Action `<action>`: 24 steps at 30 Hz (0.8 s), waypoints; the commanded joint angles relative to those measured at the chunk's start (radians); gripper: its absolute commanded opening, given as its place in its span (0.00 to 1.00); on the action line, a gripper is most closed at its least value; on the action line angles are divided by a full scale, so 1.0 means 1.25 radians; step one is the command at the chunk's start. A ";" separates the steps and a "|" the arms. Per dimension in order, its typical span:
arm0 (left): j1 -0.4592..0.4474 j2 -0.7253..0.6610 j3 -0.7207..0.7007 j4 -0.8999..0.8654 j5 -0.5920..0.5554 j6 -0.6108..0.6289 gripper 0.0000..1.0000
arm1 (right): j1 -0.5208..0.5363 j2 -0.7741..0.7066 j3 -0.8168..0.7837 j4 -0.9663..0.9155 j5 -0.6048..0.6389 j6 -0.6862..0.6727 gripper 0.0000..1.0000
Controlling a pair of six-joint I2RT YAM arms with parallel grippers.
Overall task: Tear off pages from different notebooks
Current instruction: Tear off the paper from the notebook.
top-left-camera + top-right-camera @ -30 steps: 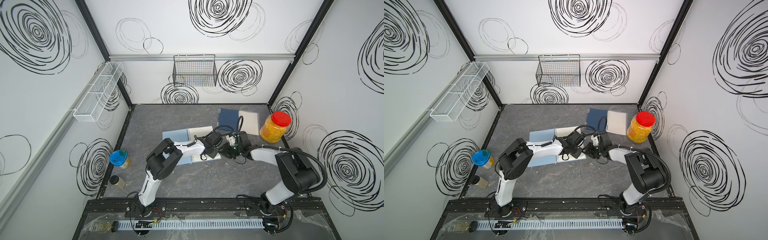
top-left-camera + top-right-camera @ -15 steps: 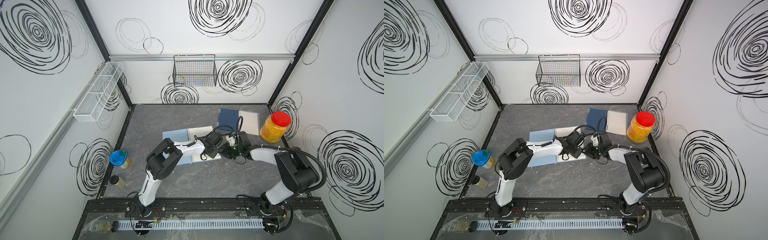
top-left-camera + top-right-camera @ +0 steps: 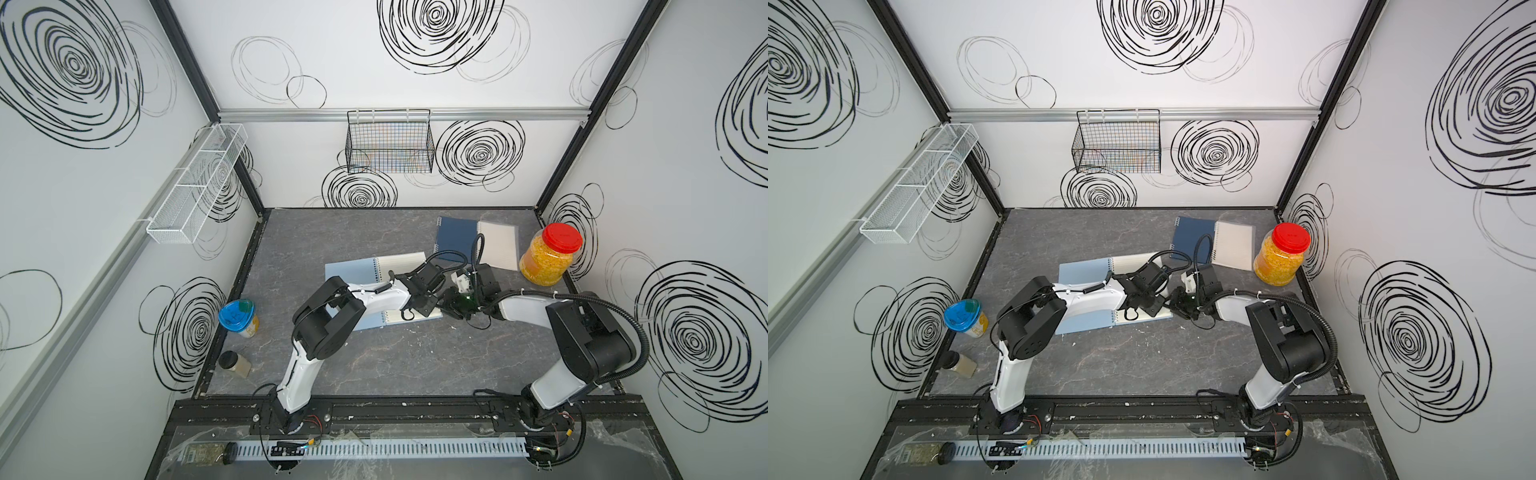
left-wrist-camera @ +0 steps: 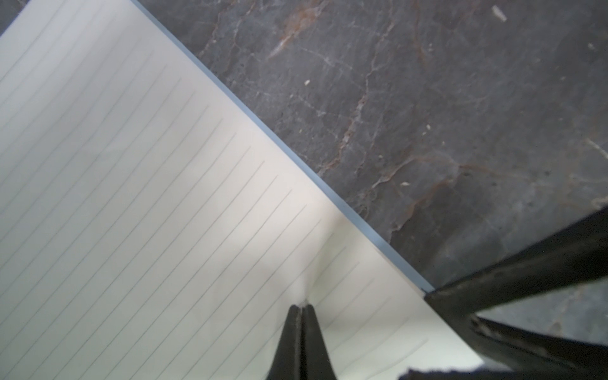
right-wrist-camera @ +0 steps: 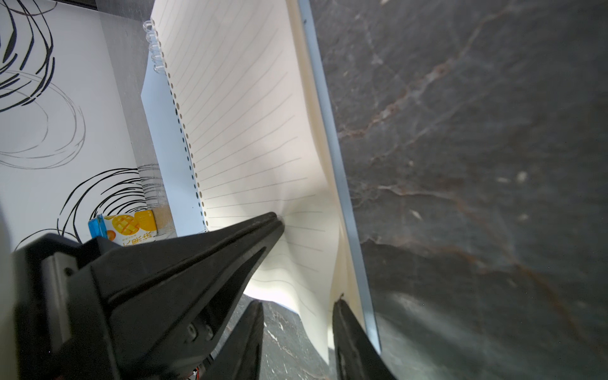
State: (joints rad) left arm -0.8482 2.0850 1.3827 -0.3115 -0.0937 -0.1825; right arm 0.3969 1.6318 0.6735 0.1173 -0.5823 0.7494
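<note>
The light blue notebook [image 3: 349, 270] [image 3: 1084, 270] lies open mid-table, its lined top page [image 4: 148, 197] [image 5: 250, 131] facing up. My left gripper [image 4: 301, 307] [image 3: 430, 307] is shut, pinching a small pucker of that page near its outer edge. Its black fingers [image 5: 230, 250] show in the right wrist view. My right gripper [image 5: 297, 329] [image 3: 446, 305] is open at the notebook's near corner, with the page's lifted, curled corner between its jaws and not clamped. The dark navy notebook [image 3: 455, 239] and the frosted clear notebook [image 3: 496, 245] lie side by side at the back right.
A red-lidded jar of yellow pieces [image 3: 548, 259] stands right of the clear notebook. A blue-lidded cup [image 3: 239, 318] and a small jar [image 3: 235, 363] sit by the left wall. A black wire basket [image 3: 388, 143] and a white mesh shelf [image 3: 195, 187] hang on the walls.
</note>
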 commanded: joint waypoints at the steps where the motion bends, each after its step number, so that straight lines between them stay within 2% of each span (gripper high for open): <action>1: -0.009 0.098 -0.052 -0.128 0.043 0.006 0.00 | 0.005 0.012 0.008 0.021 -0.003 0.014 0.36; 5: -0.009 0.097 -0.053 -0.129 0.041 0.007 0.00 | 0.004 0.018 0.008 0.020 -0.002 0.014 0.29; 13: -0.008 0.089 -0.050 -0.125 0.042 0.005 0.00 | 0.003 0.025 -0.002 0.023 0.001 0.023 0.04; 15: -0.005 0.086 -0.048 -0.125 0.042 0.005 0.00 | 0.003 0.023 -0.005 0.019 0.004 0.021 0.00; 18: -0.001 0.076 -0.047 -0.118 0.049 0.002 0.00 | 0.002 0.019 -0.012 0.007 0.016 0.020 0.00; 21: 0.009 0.061 -0.036 -0.113 0.050 -0.005 0.12 | 0.003 0.018 -0.020 0.011 0.018 0.028 0.00; 22: 0.016 0.056 -0.030 -0.111 0.049 -0.009 0.21 | 0.004 0.018 -0.020 0.010 0.017 0.028 0.00; 24: 0.028 0.041 -0.016 -0.105 0.063 -0.010 0.32 | 0.003 0.017 -0.020 0.010 0.016 0.029 0.00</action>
State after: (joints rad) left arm -0.8391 2.0838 1.3891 -0.3096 -0.0650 -0.1909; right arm 0.3973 1.6562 0.6594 0.1364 -0.5678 0.7734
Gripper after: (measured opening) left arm 0.274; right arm 0.049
